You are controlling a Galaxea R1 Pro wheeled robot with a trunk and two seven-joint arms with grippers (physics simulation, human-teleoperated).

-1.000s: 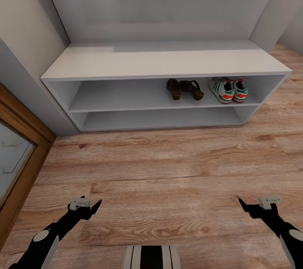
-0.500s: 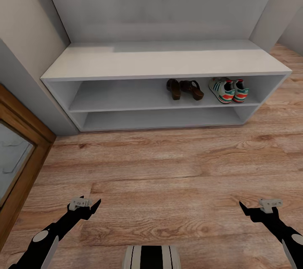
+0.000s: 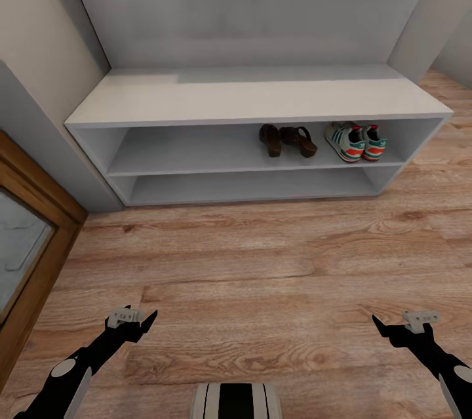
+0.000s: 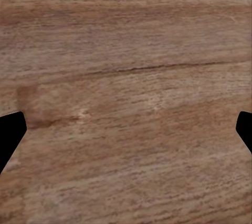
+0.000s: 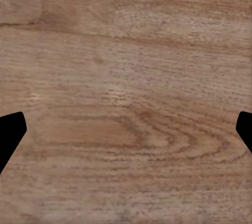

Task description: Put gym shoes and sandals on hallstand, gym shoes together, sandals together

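Head view, past moment, largest first: light brown wood-grain plank floor point(image 3: 262, 261) across the lower half of the frame, bare of footwear. Wide low grey-white hallstand with flat top and two open shelves point(image 3: 255, 101) across the upper middle, backed by a tall pale panel. Brown wooden door frame with glass point(image 3: 26, 235) at the left edge, clear of the shelves. On the upper shelf, right of centre: pair of white lace-up gym shoes with green stripes and red-orange heels point(image 3: 356, 141), touching side by side; just left, pair of small dark brown slip-on sandals point(image 3: 287, 140), also together, heels outward. Probably set so for the pairing asked; task seemingly complete. Left gripper point(image 3: 134, 322) and right gripper point(image 3: 396, 325) low in the frame, well apart, spread wide and empty over planks. Nothing between arms and rack.
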